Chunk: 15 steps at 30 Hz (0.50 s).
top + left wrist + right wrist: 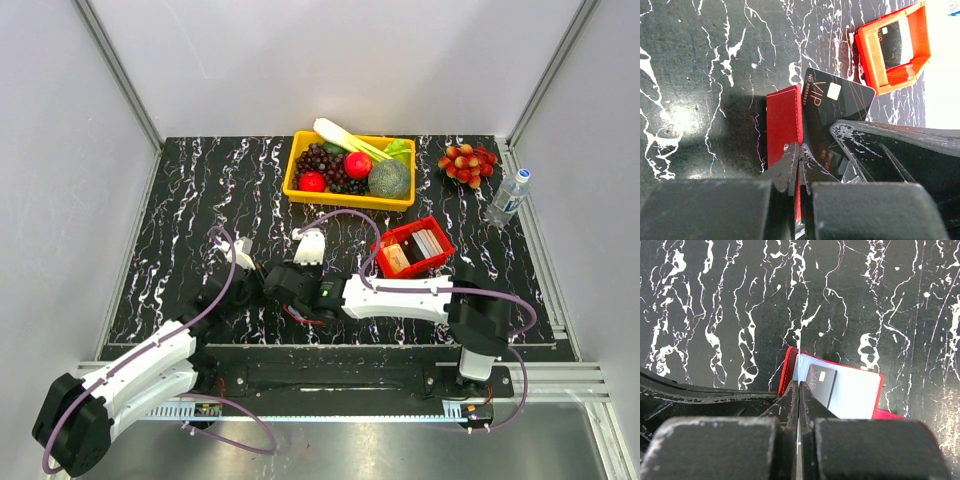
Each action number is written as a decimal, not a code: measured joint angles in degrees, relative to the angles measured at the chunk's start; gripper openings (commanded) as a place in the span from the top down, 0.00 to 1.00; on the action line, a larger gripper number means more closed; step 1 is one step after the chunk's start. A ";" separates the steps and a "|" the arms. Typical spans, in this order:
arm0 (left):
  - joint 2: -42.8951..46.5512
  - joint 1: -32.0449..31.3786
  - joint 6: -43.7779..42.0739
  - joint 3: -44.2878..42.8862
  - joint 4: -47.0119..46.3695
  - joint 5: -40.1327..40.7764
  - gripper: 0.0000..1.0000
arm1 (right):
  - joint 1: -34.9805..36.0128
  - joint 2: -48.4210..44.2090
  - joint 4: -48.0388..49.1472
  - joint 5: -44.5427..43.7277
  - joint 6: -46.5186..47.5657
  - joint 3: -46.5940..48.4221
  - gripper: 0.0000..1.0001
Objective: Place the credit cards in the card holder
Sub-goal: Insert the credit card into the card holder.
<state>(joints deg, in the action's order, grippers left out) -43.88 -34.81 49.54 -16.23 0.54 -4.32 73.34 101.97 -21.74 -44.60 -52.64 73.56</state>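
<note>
Holder (784,125) hidden in top view; left gripper (797,161) clamps its red edge, black card (837,106) just beside; right gripper (799,392) pinched shut, on what unclear

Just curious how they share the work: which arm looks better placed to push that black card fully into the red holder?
Probably right: the right gripper, shut, sits beside the black card, while the left gripper is clamped on the card holder, steadying it.
</note>
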 measured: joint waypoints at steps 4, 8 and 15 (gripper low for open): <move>0.00 0.00 -0.02 0.00 -0.04 -0.02 1.00 | 0.00 0.76 -2.10 -1.09 0.81 1.14 1.00; 0.00 0.00 0.00 0.00 -0.15 -0.04 1.00 | 0.00 0.79 -4.17 -2.08 1.18 1.16 1.00; 0.00 0.00 0.00 0.00 -0.63 -0.07 1.00 | 0.00 0.79 -8.09 -2.99 1.42 1.16 1.00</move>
<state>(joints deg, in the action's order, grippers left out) -43.88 -34.81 49.54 -16.23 -0.10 -4.38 73.34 102.76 -29.82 -47.59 -51.22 74.72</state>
